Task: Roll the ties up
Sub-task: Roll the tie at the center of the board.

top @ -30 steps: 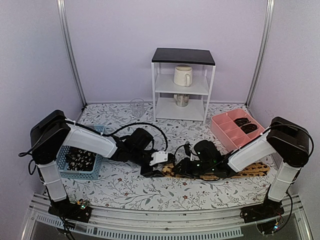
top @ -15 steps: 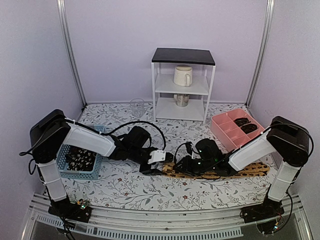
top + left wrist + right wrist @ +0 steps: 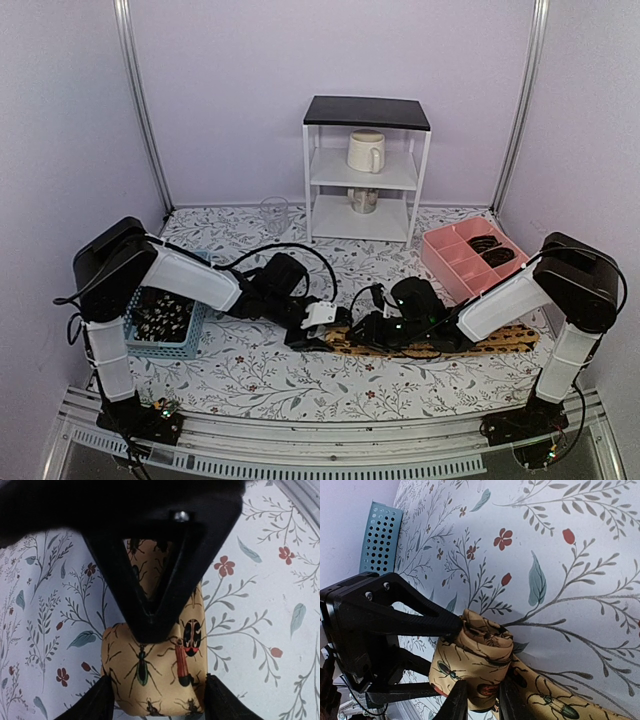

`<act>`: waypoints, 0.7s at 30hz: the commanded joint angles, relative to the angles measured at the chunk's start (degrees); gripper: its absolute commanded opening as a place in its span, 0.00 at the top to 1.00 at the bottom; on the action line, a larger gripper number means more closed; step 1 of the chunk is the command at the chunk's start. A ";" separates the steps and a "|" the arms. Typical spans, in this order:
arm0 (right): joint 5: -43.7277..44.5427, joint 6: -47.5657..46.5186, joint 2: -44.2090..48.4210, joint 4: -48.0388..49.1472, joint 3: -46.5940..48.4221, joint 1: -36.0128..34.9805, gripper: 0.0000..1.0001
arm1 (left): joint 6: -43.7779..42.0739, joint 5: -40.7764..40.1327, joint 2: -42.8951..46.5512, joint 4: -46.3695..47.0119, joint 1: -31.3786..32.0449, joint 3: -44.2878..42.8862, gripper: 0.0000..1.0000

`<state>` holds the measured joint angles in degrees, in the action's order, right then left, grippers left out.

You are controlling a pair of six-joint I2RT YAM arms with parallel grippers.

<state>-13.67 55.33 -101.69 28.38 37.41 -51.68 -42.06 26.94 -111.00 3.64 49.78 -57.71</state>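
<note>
Flowered cloth covers the counter [image 3: 260, 375] between lilac walls. The tan-orange tie [image 3: 480, 342] lies on it toward the near edge, right of middle, with its long axis running left to right. Its left end is wound into a small roll [image 3: 482, 642], and both claws meet there. The left claw [image 3: 157, 702] reaches in from the left with a finger touching each side of the roll, seemingly clamped on it. The right claw [image 3: 480, 697] has its fingers nearly together, pinching the fabric at the roll. From both claws the flat, unrolled length runs off to the right, under the right arm, so I judge the roll must travel rightward along that axis.
</note>
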 commanded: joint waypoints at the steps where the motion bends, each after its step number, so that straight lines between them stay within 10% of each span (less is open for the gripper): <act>1: -0.09 0.02 -0.55 1.24 -0.19 0.50 0.77 | -1.50 3.22 -1.15 -1.06 -1.07 -3.02 0.42; 11: 0.27 0.73 1.84 1.15 -1.25 0.96 0.76 | -3.62 5.56 -1.14 -2.63 -1.44 -2.46 0.68; 21: -0.68 0.66 -0.77 1.15 0.89 0.96 0.77 | -1.24 1.79 -0.79 -1.07 -1.51 -1.89 0.53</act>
<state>-13.85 56.12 -101.67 28.42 37.06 -51.18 -44.51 30.26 -111.53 1.87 48.93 -60.16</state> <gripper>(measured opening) 0.251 0.438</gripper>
